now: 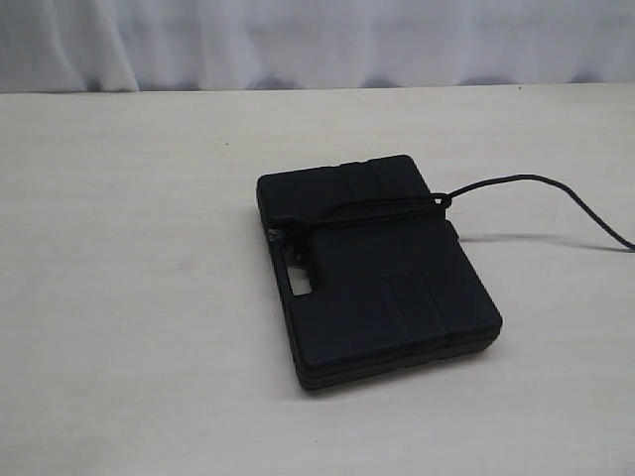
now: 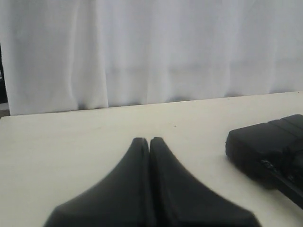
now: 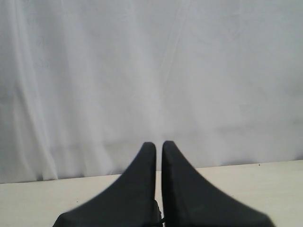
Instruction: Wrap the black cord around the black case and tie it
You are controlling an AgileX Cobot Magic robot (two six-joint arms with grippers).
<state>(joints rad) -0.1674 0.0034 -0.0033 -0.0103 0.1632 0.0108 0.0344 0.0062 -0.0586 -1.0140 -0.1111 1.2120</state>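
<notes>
The black case lies flat near the table's middle. The black cord crosses its lid in a band from a frayed bit by the handle slot to the far right edge. From there it rises off the table and runs out of the exterior view on the right. Neither gripper shows in that view. My left gripper is shut on nothing, well above the table, with the case off to one side. My right gripper is nearly shut, and a short piece of cord shows between its fingers.
The pale table spreads wide on all sides of the case. A white curtain hangs along the far edge of the table.
</notes>
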